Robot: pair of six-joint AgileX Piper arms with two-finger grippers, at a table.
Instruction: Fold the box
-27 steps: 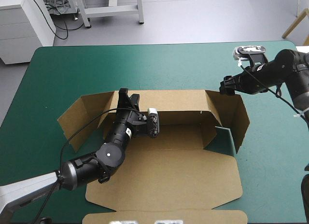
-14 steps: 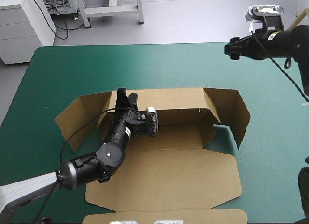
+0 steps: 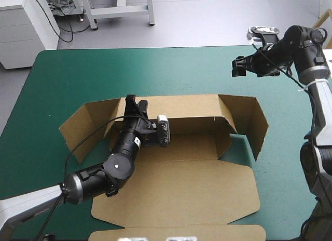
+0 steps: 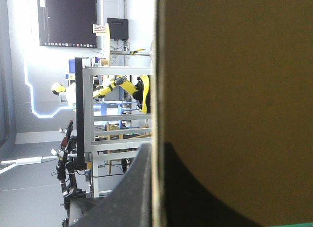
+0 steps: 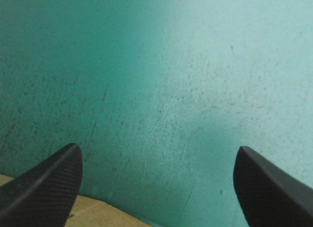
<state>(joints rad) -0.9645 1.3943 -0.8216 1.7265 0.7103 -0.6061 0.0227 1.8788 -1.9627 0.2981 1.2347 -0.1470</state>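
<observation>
The brown box [image 3: 181,184] lies in the middle of the teal-green table, its back wall [image 3: 181,107] raised and a side flap standing at each end. My left gripper [image 3: 134,102] is at the top edge of the back wall near its left end. In the left wrist view the left gripper [image 4: 155,188] is shut on the box, and the board [image 4: 234,90] fills the space beside it. My right gripper [image 3: 238,67] hangs open over the far right of the table, beyond the right flap [image 3: 254,121]. In its own view the right gripper [image 5: 157,149] is empty.
The box's lid panel [image 3: 176,197] lies flat toward the front edge, with a further strip of board [image 3: 176,233] at the very front. Bare teal-green cover [image 3: 104,75] stretches behind the box to the far edge. A sliver of brown board [image 5: 102,215] shows under the right gripper.
My right gripper left the right flap, rose toward the far right corner, then came back down and to the left. The left arm and the back wall have stayed put.
</observation>
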